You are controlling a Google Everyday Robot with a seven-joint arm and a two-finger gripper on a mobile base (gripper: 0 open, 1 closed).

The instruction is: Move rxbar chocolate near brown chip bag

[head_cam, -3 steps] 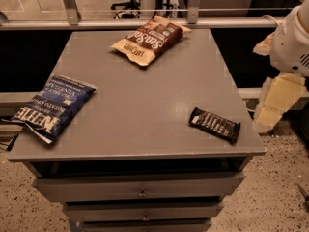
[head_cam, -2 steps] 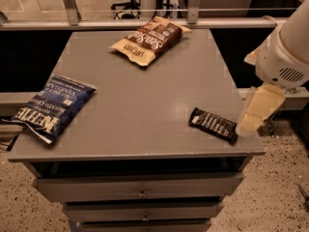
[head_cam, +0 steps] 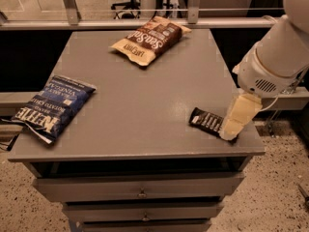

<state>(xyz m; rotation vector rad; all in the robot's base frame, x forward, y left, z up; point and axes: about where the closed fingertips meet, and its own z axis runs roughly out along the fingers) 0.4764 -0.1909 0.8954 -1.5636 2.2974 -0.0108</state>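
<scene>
We see the rxbar chocolate (head_cam: 204,119) lying flat at about 4 o'clock on the grey cabinet top (head_cam: 145,95), well apart from the brown chip bag (head_cam: 150,39) at 12 o'clock. The gripper (head_cam: 230,131) hangs over the bar's right end, and we cannot tell whether it is apart or together. A blue Kettle bag (head_cam: 52,105) lies at 8 o'clock.

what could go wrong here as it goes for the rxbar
1. The rxbar chocolate lies near the table's front right corner; a nudge from the gripper could push it off.
2. The gripper is over the bar's right end, not its middle, so a grasp there might let it tilt or slip.
3. The brown chip bag lies at the far edge, so a weak hold may drop the bar short.
</scene>
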